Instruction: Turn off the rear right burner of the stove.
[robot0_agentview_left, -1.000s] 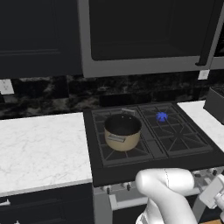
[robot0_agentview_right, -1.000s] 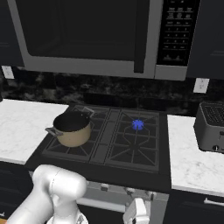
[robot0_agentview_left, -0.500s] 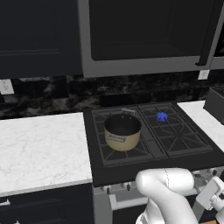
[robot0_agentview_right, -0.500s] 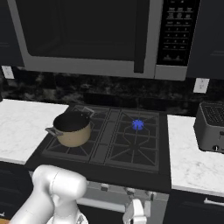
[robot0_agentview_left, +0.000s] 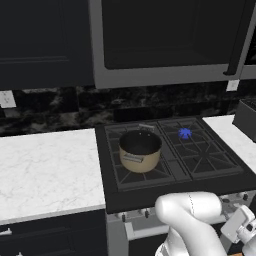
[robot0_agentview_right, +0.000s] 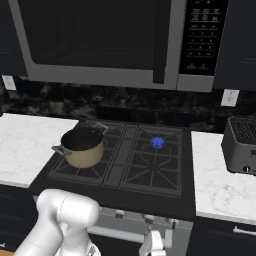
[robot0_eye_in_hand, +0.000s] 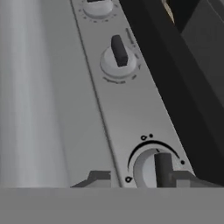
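The black gas stove with cast-iron grates sat between two stretches of white marble counter, under a big dark microwave with a grey frame. On the star-shaped black grate of the rear right burner a small bright blue flame showed, at the back of the cooktop's right half. A tan round pot with a dark inside stood on the front left grate, well apart from that flame. A dark toaster rested on the counter to the right of the stove. The white arm reached down in front of the stove's silver-grey front, and the tool was close against the knob panel. In the hand view its two dark fingertips stood apart, one on each side of the lower round silver knob with a black bar; the right tip lay just beside that knob's bar, though whether it touched could not be told. A second like knob sat farther along the panel, its bar pointing along the panel's length.
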